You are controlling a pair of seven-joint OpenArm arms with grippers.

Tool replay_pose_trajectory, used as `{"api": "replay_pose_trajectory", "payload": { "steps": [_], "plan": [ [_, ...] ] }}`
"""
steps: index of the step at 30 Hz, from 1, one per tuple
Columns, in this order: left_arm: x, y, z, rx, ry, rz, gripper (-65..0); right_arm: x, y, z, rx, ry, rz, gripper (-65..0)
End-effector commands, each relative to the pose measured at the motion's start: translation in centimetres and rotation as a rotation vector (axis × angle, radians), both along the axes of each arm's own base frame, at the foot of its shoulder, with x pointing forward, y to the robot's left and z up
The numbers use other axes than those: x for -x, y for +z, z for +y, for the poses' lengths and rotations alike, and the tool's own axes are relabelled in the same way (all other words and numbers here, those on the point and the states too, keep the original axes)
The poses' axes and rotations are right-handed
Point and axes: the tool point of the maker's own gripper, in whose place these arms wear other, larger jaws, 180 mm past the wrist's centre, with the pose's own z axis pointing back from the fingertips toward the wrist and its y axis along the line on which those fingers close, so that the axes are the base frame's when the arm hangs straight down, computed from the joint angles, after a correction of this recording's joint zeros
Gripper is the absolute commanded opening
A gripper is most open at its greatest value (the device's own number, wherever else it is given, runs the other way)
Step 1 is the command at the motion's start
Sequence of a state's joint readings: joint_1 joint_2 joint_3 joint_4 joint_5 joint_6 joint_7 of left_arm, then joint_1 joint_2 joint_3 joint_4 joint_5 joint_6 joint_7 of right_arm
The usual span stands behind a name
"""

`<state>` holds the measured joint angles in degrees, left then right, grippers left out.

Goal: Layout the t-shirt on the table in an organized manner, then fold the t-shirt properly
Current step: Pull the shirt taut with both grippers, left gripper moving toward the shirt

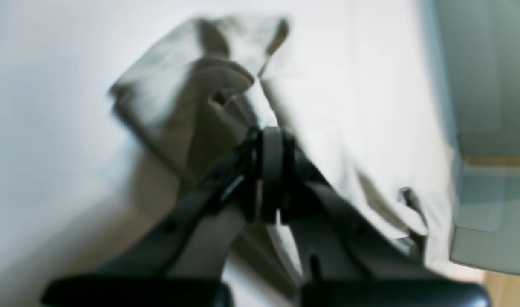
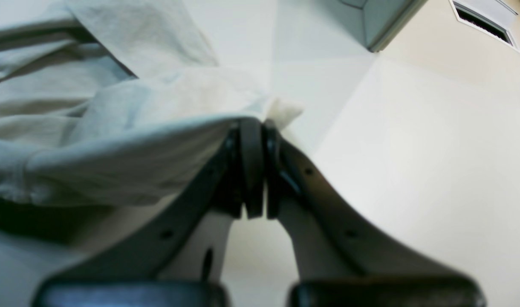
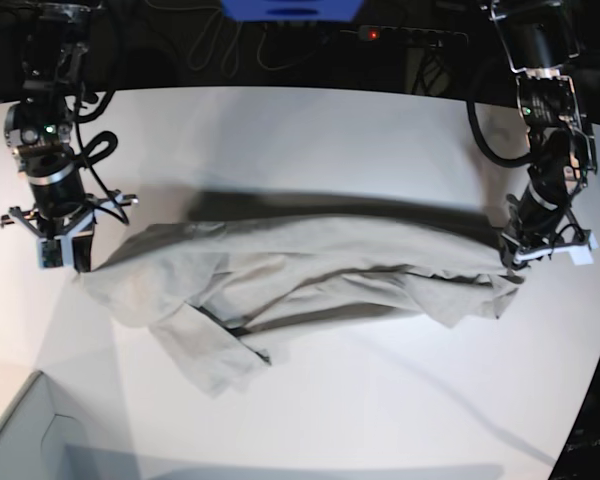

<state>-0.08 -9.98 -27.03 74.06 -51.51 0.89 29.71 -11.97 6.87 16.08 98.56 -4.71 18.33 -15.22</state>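
Left wrist view: the left gripper (image 1: 270,170) has its jaws pinched together on an edge of the t-shirt (image 1: 192,98), the cloth running away from the tips in blurred, creased folds over the table (image 1: 38,106). Right wrist view: the right gripper (image 2: 253,166) is likewise clamped on a hem of the t-shirt (image 2: 128,123), which bunches to one side. Base view: the t-shirt (image 3: 310,280) is strung between the left gripper (image 3: 525,252) and right gripper (image 3: 68,258) across the table (image 3: 310,130), sagging and rumpled with one sleeve flopped forward, so the spreading looks only half done and no folding has begun.
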Motion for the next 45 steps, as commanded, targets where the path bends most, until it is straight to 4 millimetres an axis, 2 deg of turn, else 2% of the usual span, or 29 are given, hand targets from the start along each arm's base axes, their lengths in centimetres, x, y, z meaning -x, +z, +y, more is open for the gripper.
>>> {"api": "replay_pose_trajectory", "payload": {
  "steps": [1, 4, 7, 14, 20, 23, 27, 28, 31, 35, 39, 45],
  "plan": [
    [-1.2, 1.9, 0.6, -0.019, 0.005, -0.059, -65.0, -0.8, 1.7, -0.4, 0.011, 0.002, -0.061, -65.0],
    [-3.2, 3.6, 0.4, -0.019, -0.001, -0.105, -65.0, -0.9, 1.8, -0.4, 0.011, 0.002, -0.065, -65.0],
    [-4.7, 3.2, 0.5, 0.011, 0.011, -0.098, -65.0, -1.7, 2.5, -0.3, 0.011, 0.003, -0.087, -65.0],
    [-7.8, 1.5, 0.7, 0.033, 0.029, -0.035, -65.0, -3.7, 2.3, -1.4, 0.012, -0.007, -0.088, -65.0],
    [-9.3, 0.8, 1.5, 0.005, 0.077, -0.022, -63.8, -6.0, 2.7, -2.0, -0.002, -0.019, -0.106, -65.0],
    [-9.8, 0.1, 1.4, 0.019, 0.086, -0.001, -55.3, -6.3, 2.9, -2.4, 0.01, -0.016, -0.106, -65.0],
    [-11.2, 0.0, 0.8, 0.06, 0.09, 0.014, -35.1, -7.1, 3.2, -2.3, 0.003, -0.016, -0.117, -65.0],
    [-11.5, 0.0, 0.9, 0.064, 0.097, 0.014, -31.7, -7.1, 3.1, -2.3, 0.001, -0.017, -0.115, -65.0],
    [-12.5, 1.1, 1.5, 0.045, 0.132, -0.03, -26.9, -7.1, 3.0, -2.2, -0.001, -0.017, -0.113, -65.0],
    [-12.5, 1.9, 1.5, 0.041, 0.115, -0.046, -29.7, -7.1, 2.9, -1.8, -0.001, -0.005, -0.109, -65.0],
    [-9.8, 1.2, 1.6, 0.005, 0.09, -0.039, -32.0, -7.0, 2.7, -1.7, -0.003, -0.005, -0.105, -65.0],
    [-6.0, -1.2, 0.0, -0.014, 0.07, -0.005, -32.0, -7.0, 2.7, -1.7, -0.003, -0.005, -0.105, -65.0]
  ]
}}
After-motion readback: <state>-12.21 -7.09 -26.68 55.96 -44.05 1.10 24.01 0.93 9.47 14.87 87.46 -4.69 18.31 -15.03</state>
